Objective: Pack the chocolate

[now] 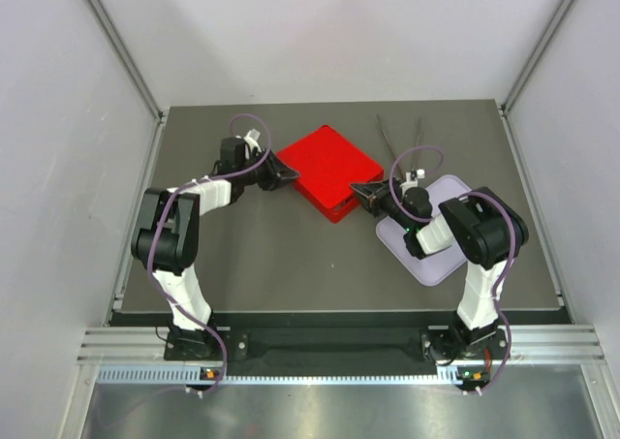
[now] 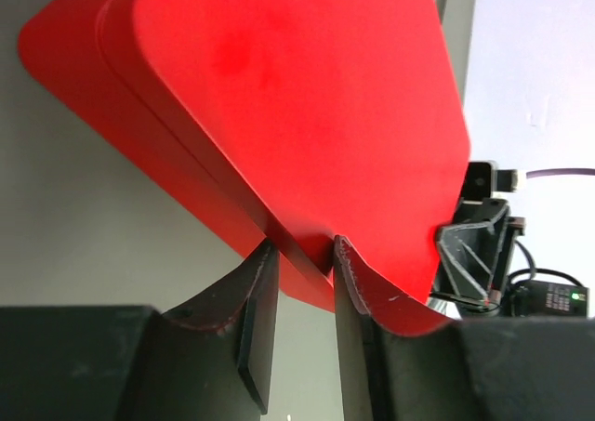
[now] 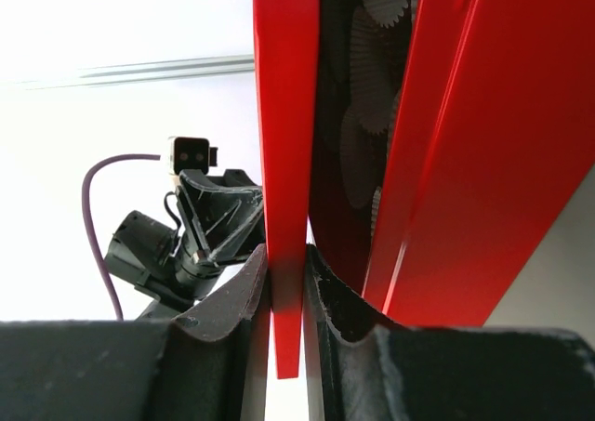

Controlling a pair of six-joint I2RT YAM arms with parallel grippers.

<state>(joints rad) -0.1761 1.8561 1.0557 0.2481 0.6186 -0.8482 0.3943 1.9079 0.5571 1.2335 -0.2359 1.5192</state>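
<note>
A red box [image 1: 325, 172] lies mid-table. My left gripper [image 1: 281, 175] is at its left corner. In the left wrist view the gripper [image 2: 302, 249] is partly open at that corner of the box [image 2: 297, 96]. My right gripper [image 1: 360, 195] is at the box's right corner. In the right wrist view it [image 3: 286, 254] is shut on the rim of the red lid [image 3: 286, 114], which stands apart from the red base [image 3: 483, 161]. White fluted paper cups [image 3: 363, 96] show in the shadowed gap. No chocolate is in view.
A lavender tray [image 1: 441, 255] lies under the right arm at the right of the table. Dark tongs [image 1: 399, 134] lie at the back right. The right gripper also shows in the left wrist view [image 2: 474, 254]. Grey walls stand on both sides.
</note>
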